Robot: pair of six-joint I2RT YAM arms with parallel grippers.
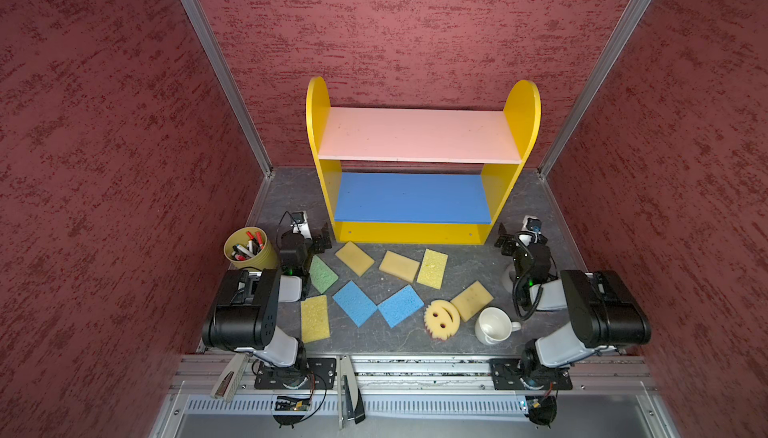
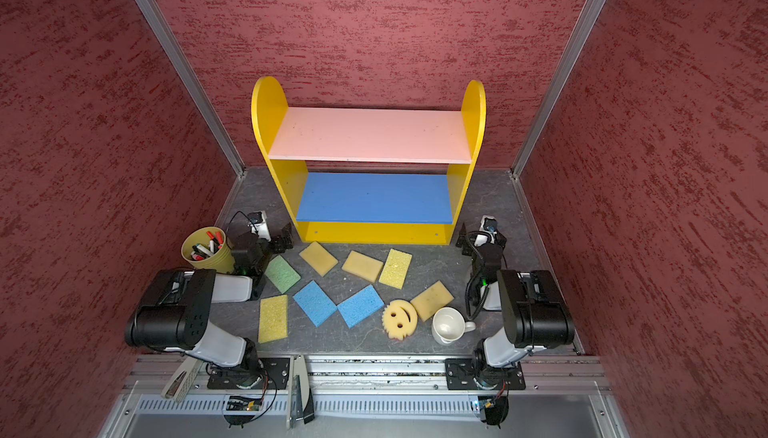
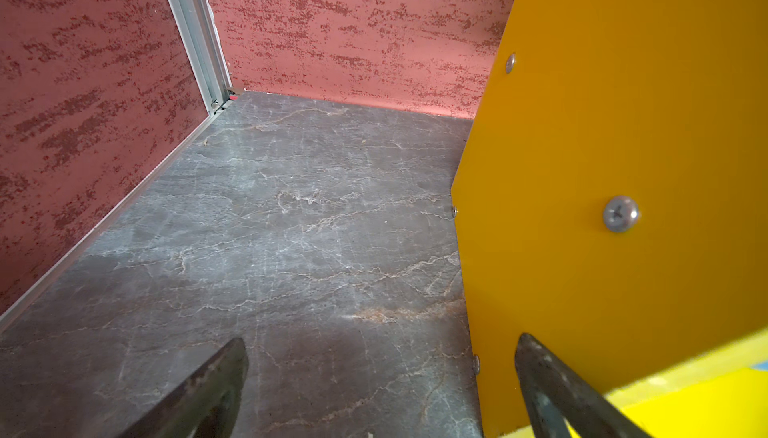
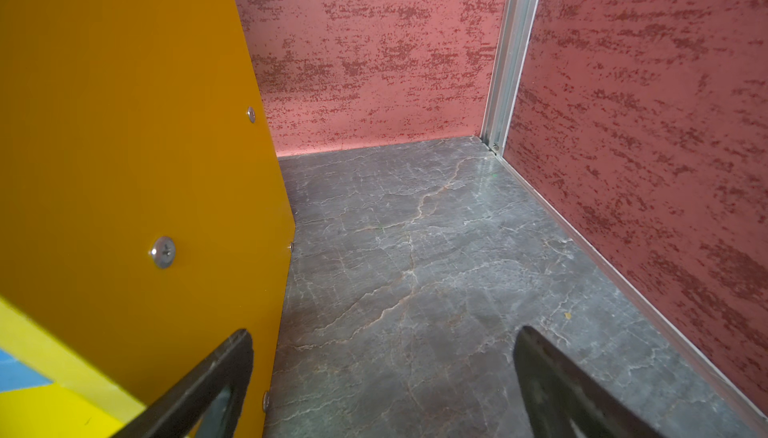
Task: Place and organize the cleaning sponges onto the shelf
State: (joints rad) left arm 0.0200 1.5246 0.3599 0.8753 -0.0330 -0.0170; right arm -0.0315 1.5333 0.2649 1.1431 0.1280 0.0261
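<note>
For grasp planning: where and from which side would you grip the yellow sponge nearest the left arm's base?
Probably from above, jaws across the long edges of the yellow sponge, at its near half. It lies flat, narrow side to side, and the green sponge and a blue sponge crowd its far end.

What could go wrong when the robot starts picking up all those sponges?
The white mug stands close beside the smiley sponge and a tan sponge; reaching for them might knock it over. The left gripper and right gripper, both open, sit near the yellow sides of the shelf, so a careless swing could bump it. The green sponge lies partly under the left arm, which may make grabbing it awkward.
</note>
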